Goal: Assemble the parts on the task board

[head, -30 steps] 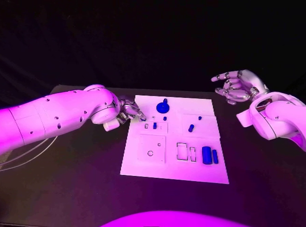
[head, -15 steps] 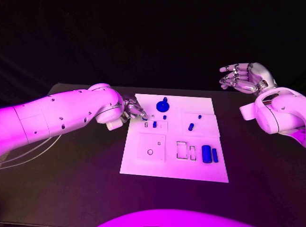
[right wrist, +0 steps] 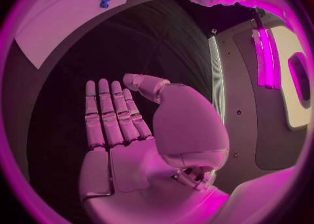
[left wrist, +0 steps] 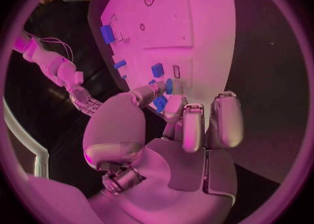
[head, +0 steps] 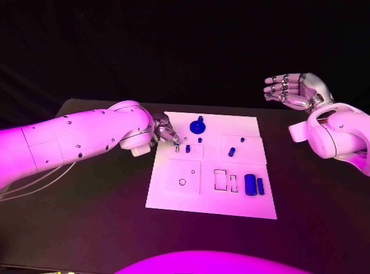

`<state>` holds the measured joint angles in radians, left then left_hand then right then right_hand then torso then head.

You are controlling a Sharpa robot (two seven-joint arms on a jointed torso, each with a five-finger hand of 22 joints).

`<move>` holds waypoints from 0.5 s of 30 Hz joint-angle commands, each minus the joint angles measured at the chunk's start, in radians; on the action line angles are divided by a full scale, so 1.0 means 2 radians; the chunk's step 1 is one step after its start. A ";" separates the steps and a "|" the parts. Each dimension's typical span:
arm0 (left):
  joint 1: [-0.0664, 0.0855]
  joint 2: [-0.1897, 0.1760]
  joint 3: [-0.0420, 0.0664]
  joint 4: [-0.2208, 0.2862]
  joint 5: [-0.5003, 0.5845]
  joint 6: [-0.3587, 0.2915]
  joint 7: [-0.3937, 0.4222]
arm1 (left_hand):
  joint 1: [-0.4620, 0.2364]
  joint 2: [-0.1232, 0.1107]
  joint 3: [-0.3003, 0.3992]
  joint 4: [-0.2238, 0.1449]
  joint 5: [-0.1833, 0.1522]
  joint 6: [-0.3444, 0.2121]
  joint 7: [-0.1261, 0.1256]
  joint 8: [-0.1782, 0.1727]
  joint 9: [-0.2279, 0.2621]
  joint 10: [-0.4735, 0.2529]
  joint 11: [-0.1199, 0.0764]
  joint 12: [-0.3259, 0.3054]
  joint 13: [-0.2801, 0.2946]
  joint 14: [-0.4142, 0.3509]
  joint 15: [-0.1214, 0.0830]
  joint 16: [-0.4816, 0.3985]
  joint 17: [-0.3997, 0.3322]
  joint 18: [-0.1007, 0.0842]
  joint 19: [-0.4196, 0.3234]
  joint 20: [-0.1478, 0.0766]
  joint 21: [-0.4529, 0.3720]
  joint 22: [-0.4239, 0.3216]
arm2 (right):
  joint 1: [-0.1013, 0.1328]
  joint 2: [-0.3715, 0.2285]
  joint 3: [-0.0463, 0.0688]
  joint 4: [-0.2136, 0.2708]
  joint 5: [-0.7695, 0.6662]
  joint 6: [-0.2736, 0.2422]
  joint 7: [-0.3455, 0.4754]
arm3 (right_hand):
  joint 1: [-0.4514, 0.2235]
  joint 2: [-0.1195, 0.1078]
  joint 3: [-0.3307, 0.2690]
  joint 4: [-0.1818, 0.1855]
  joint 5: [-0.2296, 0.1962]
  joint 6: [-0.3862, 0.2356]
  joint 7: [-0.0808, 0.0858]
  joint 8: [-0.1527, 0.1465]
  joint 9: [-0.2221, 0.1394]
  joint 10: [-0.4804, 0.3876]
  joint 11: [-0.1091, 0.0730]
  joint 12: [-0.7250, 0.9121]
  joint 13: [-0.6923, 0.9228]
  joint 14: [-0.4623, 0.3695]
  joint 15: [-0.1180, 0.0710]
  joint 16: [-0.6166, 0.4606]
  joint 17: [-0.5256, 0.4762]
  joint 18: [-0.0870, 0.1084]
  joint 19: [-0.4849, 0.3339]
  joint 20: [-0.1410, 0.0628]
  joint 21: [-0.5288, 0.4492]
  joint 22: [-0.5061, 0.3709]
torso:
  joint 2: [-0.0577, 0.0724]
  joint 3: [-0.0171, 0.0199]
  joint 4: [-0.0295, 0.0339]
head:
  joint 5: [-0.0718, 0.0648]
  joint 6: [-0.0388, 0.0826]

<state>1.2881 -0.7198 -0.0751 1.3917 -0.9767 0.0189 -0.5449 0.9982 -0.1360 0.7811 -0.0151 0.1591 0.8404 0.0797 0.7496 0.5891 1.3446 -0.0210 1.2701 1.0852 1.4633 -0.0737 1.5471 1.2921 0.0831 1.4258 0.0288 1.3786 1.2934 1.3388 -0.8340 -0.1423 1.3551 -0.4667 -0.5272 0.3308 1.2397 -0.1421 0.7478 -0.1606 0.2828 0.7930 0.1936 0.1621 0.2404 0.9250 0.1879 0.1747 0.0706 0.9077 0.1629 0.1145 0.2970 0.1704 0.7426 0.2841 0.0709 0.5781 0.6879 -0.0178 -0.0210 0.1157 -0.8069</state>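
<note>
The right hand has lifted away toward two o'clock, fingers apart and empty, clearing the task board. The left hand apparently pinches a blue part over the board's ten-o'clock corner, ready to seat it.

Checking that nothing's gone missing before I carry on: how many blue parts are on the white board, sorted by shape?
Round knobbed part: 1
Long bars: 2
Small pegs: 4
Total: 7 blue parts. I cannot tell whether the left hand is pinching the peg at its fingertips.
</note>
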 commanded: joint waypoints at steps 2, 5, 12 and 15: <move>0.000 0.002 -0.001 0.004 -0.013 -0.002 -0.004 | 0.002 0.011 0.077 -0.015 0.036 0.027 -0.023 0.046 0.024 0.024 -0.008 0.006 0.008 0.049 -0.006 0.003 0.122 -0.013 0.011 -0.001 0.011 0.038 | -0.001 0.002 0.000 -0.002 0.002 0.005 0.003 | -0.007 0.005 -0.001 0.010 0.008 0.011 0.021 -0.009 -0.005 -0.010 0.007 -0.007 -0.004 0.002 0.006 -0.005 -0.007 0.005 -0.010 0.001 -0.005 -0.013 | 0.000 0.0001 -0.0003 | 0.001 -0.001; 0.000 0.002 -0.001 0.005 -0.017 -0.002 -0.006 | 0.001 0.011 0.077 -0.014 0.036 0.028 -0.023 0.046 0.024 0.024 -0.008 0.006 0.008 0.049 -0.006 0.003 0.122 -0.013 0.012 -0.001 0.012 0.039 | -0.001 0.002 0.000 -0.002 0.003 0.007 0.003 | -0.007 0.005 -0.002 0.011 0.009 0.011 0.021 -0.010 -0.005 -0.009 0.007 -0.009 -0.004 0.003 0.006 -0.006 -0.010 0.005 -0.009 0.001 -0.005 -0.020 | 0.000 0.0004 -0.0006 | 0.001 -0.002; -0.001 0.004 -0.003 0.007 -0.022 -0.002 -0.007 | 0.001 0.012 0.077 -0.014 0.036 0.028 -0.023 0.047 0.024 0.024 -0.008 0.006 0.007 0.049 -0.006 0.003 0.122 -0.013 0.012 -0.001 0.013 0.039 | -0.002 0.004 0.000 -0.003 0.004 0.011 0.003 | -0.005 0.005 -0.001 0.010 0.010 0.011 0.021 -0.010 -0.006 -0.009 0.007 -0.011 -0.004 0.004 0.006 -0.008 -0.013 0.005 -0.008 0.001 -0.005 -0.028 | 0.000 0.0004 -0.0007 | 0.001 -0.002; -0.001 0.005 -0.004 0.007 -0.025 0.000 -0.008 | 0.001 0.012 0.077 -0.014 0.037 0.028 -0.023 0.047 0.024 0.024 -0.008 0.006 0.008 0.049 -0.006 0.002 0.121 -0.013 0.013 -0.001 0.013 0.040 | -0.002 0.004 0.000 -0.004 0.004 0.012 0.002 | -0.005 0.005 -0.001 0.010 0.010 0.011 0.021 -0.011 -0.006 -0.009 0.007 -0.011 -0.004 0.004 0.006 -0.008 -0.013 0.005 -0.008 0.001 -0.005 -0.028 | 0.000 0.0005 -0.0004 | 0.002 -0.003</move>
<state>1.2863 -0.7124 -0.0836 1.4033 -1.0231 0.0167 -0.5605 0.9982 -0.1360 0.7811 -0.0151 0.1602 0.8423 0.0778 0.7497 0.5891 1.3448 -0.0211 1.2701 1.0852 1.4633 -0.0738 1.5471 1.2921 0.0831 1.4260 0.0288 1.3900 1.2935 1.3360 -0.8265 -0.1432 1.3485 -0.4588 -0.5076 0.3328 1.2398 -0.1421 0.7358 -0.1484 0.2830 0.7992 0.1967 0.1620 0.2357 0.9197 0.1932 0.1661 0.0703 0.9182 0.1732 0.1143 0.2786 0.1703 0.7423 0.2841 0.0709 0.5255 0.6873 -0.0169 -0.0221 0.1183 -0.8125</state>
